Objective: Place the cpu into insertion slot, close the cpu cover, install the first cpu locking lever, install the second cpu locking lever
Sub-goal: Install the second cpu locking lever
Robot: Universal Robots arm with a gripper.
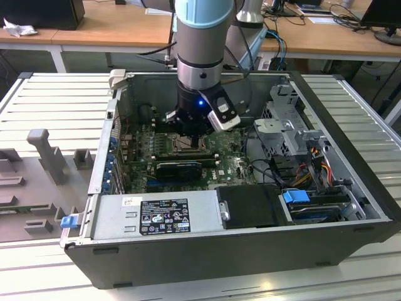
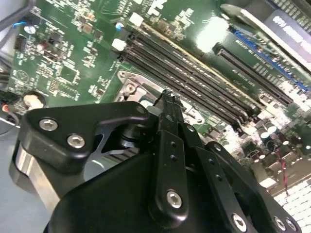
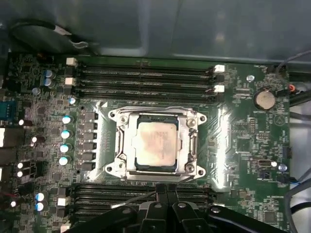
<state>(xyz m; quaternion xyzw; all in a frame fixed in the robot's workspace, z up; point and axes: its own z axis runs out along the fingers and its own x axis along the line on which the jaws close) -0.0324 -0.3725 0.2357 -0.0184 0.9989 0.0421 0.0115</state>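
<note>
**First wrist view: cpu seated in socket, fingers pressed together at its edge**

First wrist view looks straight down on the green motherboard. The cpu, pale silver-beige, lies flat inside the insertion slot, square w/ the silver rim. The cpu cover is down over the socket as a silver frame, chip showing thru its window; can't tell if it's latched. Long black memory slots run on one side of the socket, more on the opposite side by the gripper. A round coin battery sits well apart from the socket.

Gripper: fingertips meet, no gap betw. them, nothing held. Tips sit just beside the socket's rim; whether they touch it can't be told. Second wrist view shows the same: black fingers pinched together, tips right over the middle of one side of the silver socket frame, memory slots just beyond.

Exterior view: arm reaches down into the open computer case, gripper low over the board near the middle. A black card lies just in front of it, and a blue-tabbed drive bay is toward the exterior view's right.
</note>
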